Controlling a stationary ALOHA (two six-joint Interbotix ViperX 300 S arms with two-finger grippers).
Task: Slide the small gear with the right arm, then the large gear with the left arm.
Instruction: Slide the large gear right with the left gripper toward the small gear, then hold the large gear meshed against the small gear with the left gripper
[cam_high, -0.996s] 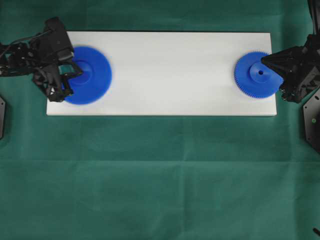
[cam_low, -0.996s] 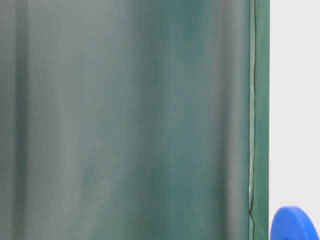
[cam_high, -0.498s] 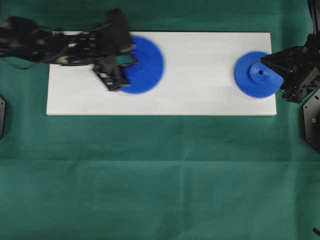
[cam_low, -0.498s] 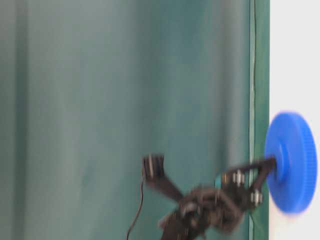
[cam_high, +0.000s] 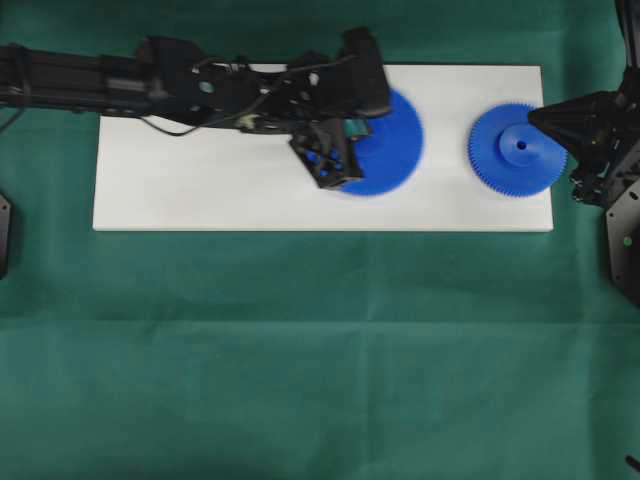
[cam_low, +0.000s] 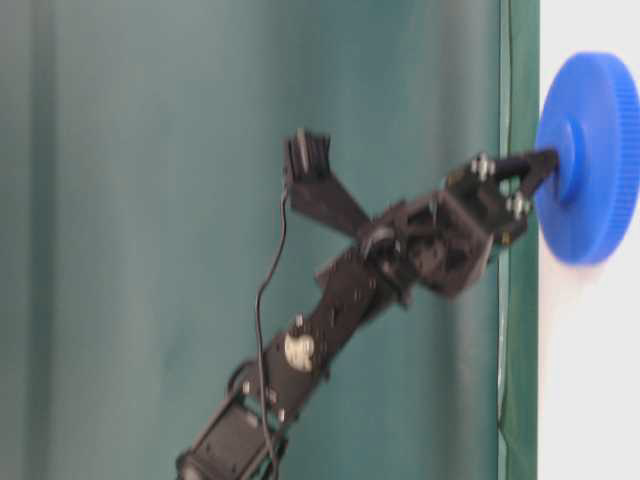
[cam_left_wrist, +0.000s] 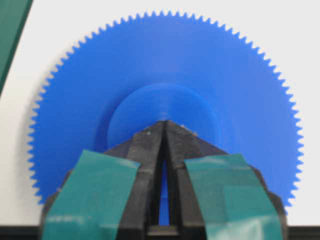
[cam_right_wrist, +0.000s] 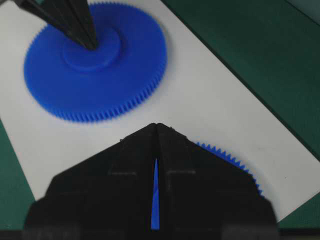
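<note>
Finely toothed blue plastic large gear (cam_high: 390, 142) on the smooth white board (cam_high: 200, 190); left hand (cam_left_wrist: 164, 125), fingers pressed together, tips on its round hub.

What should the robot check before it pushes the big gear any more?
1. Left gripper tips pressed on the big gear's hub: ok, shut fingers meet the hub in the left wrist view.
2. Big gear flat on the white board: ok.
3. Gap between the big gear and small gear: ok, bare board shows between them.
4. Small gear fully on the board: no, it juts out past the board's right end.
5. Right gripper out of the big gear's path: ok; it hangs over the small gear, straight ahead.
6. Teeth lined up to mesh: cannot tell, the big gear is blurred.
</note>
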